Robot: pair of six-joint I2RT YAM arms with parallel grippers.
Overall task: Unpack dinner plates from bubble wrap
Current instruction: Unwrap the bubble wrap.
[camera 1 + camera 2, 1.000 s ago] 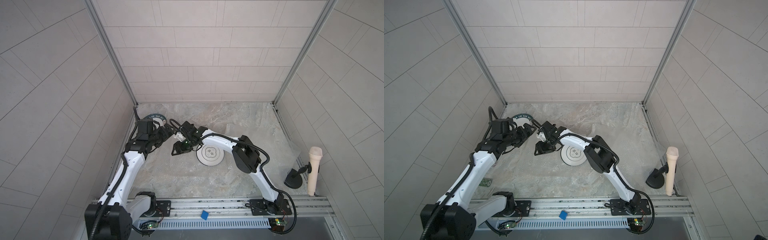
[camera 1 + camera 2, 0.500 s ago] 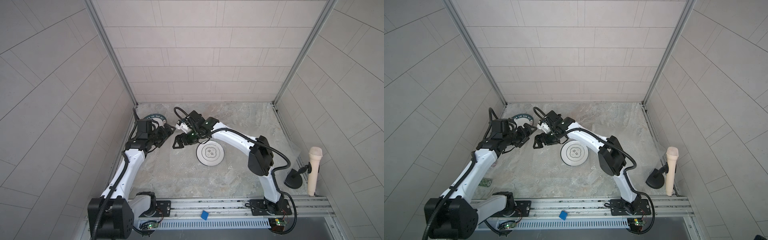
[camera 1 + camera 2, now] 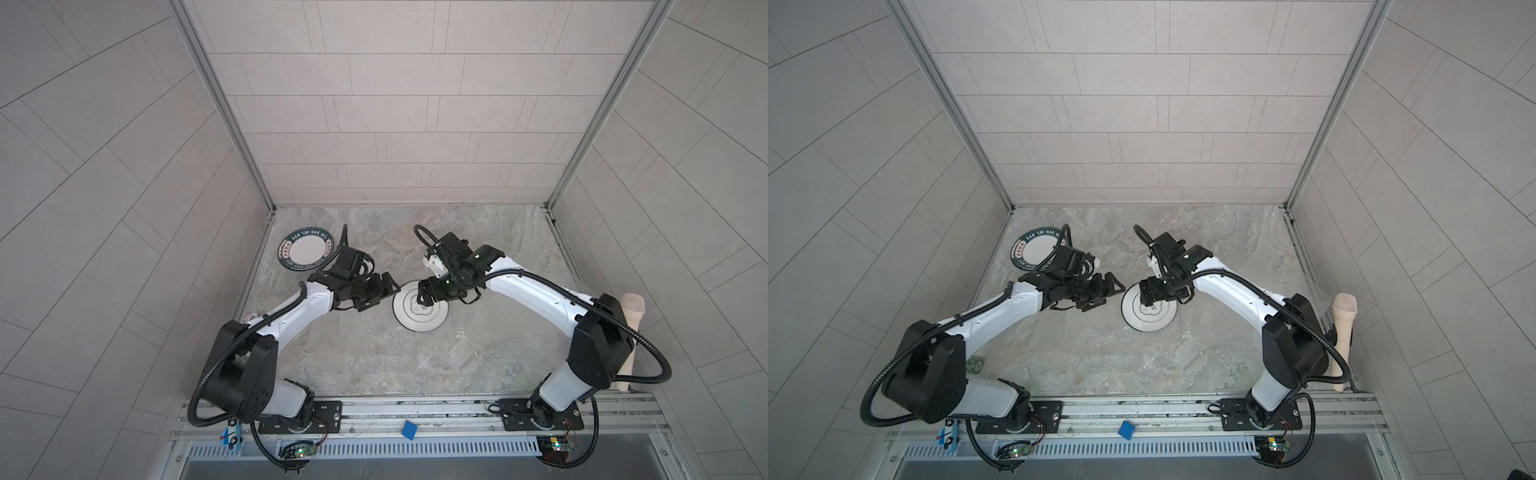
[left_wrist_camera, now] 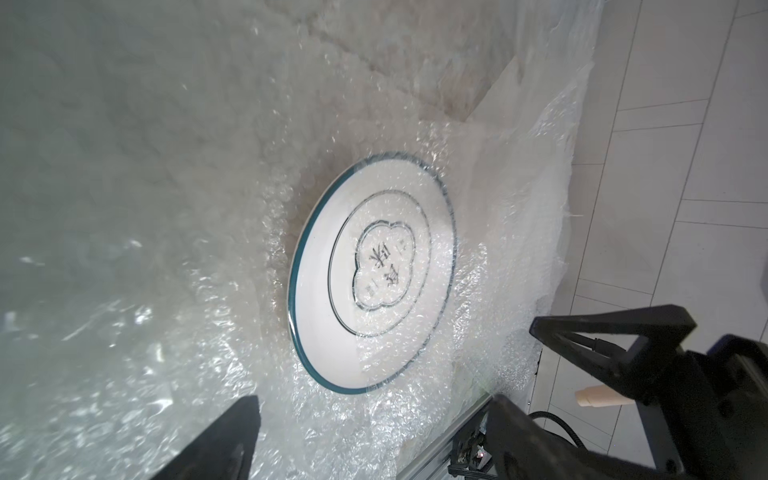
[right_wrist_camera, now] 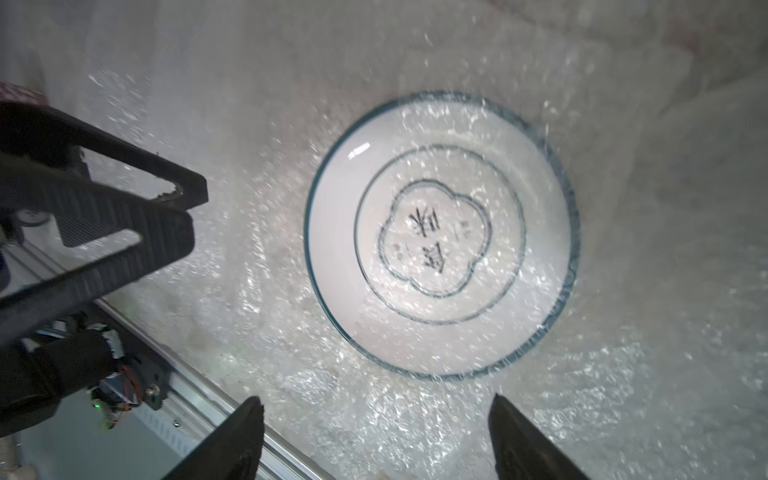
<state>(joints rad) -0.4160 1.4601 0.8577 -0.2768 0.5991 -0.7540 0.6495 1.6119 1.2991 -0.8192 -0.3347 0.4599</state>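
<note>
Grey marbled tabletop; tall beige cylinder, textured top, upright at right edge; small blue square on metal rail.

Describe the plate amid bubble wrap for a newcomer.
On the grey marbled tabletop, clear bubble wrap lies between the left gripper and right gripper. The round white plate there has thin teal rings and a flower outline, unlike the corner plate's broad green lettered rim.

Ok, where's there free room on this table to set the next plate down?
Best bet: the far stretch of table along the back wall, rightwards from the lettered plate; it looks bare. The middle is crowded: left gripper and right gripper flank the ringed plate, with bubble wrap spread around it.
</note>
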